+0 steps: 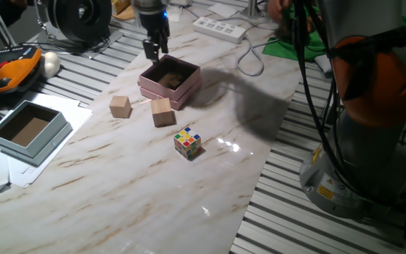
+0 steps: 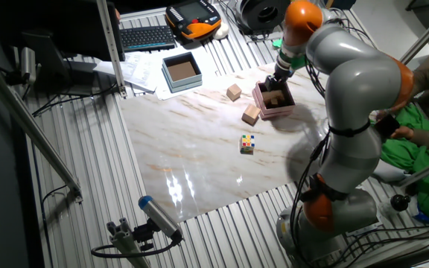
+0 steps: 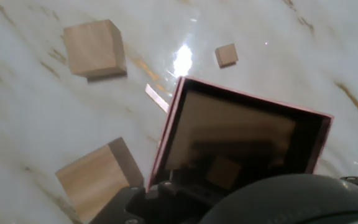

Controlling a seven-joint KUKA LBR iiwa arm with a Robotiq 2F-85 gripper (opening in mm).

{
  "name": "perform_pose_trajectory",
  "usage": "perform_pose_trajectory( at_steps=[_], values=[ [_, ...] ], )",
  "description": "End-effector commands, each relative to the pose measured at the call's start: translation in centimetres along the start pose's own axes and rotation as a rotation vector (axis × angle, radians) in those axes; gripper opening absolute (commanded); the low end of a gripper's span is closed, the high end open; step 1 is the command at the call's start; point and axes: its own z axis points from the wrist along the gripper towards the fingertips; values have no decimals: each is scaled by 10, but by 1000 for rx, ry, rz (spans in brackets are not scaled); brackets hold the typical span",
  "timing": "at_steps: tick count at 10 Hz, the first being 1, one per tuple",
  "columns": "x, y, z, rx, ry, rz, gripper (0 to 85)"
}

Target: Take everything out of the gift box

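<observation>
The pale-pink gift box (image 1: 182, 88) stands at the far side of the marble table; it also shows in the other fixed view (image 2: 268, 112) and the hand view (image 3: 169, 134). A small light-brown cube (image 3: 222, 171) lies inside it. Two larger wooden cubes (image 1: 120, 106) (image 1: 163, 111) sit on the table beside the box, and a tiny cube (image 3: 226, 55) lies further off. My gripper (image 1: 154, 48) is at the box's far left corner, just above the rim. Its dark fingers (image 3: 160, 193) show at the bottom edge. They are open.
A multicoloured puzzle cube (image 1: 187, 143) sits nearer the table's middle. A grey-blue box (image 1: 30, 130) with a brown inside stands on papers at the left. A power strip (image 1: 220, 28) and cables lie behind the gift box. A thin pale-pink strip (image 3: 157, 98) lies by the box.
</observation>
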Motion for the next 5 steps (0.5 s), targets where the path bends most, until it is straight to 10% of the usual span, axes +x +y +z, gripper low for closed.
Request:
perform_pose_trajectory(
  at_steps=[1, 5],
  values=[
    [0, 0, 2, 3, -1, -6, 680],
    [-7, 0, 32, -3, -44, -34, 680]
  ],
)
